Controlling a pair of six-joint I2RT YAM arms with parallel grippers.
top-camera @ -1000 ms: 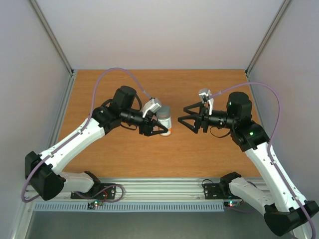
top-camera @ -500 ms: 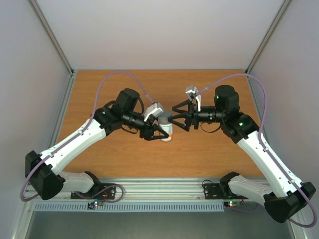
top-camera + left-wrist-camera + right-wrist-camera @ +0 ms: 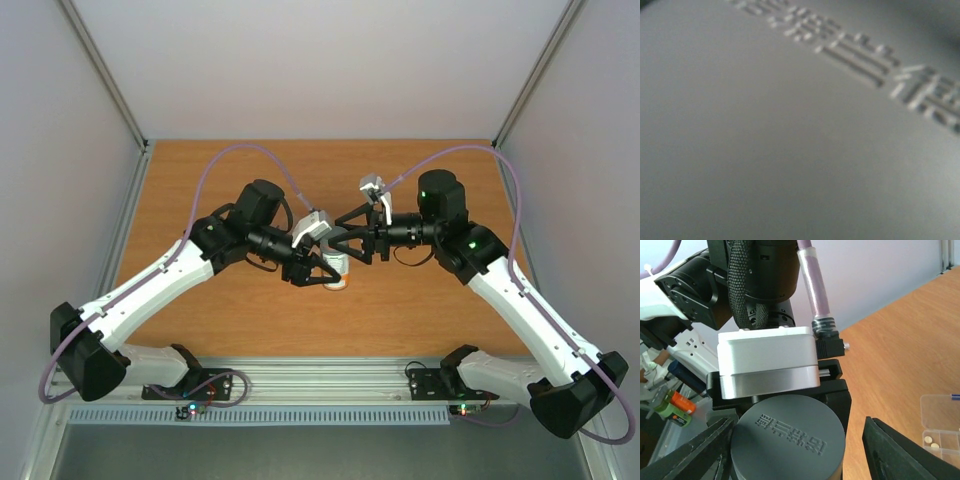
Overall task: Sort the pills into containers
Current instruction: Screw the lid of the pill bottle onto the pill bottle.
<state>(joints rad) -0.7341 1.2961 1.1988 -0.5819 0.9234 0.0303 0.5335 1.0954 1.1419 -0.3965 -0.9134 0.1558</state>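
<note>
Since my left tool (image 3: 329,272) is clamped on the bottle (image 3: 340,263) and my right tool (image 3: 346,240) is closing from either side of its grey cap (image 3: 790,440), I'd say we're uncapping. Next: grip the cap, twist. Pill box (image 3: 942,427) with two pills (image 3: 931,442) lies right of the cap, on the surface (image 3: 900,340).

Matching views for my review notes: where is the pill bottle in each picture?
Top external: pill bottle centre, between left gripper and right gripper.
Left wrist: its grey cap fills the frame.
Right wrist: cap bottom centre.
Shared landmark: the cap's embossed lettering, both wrist views.
</note>
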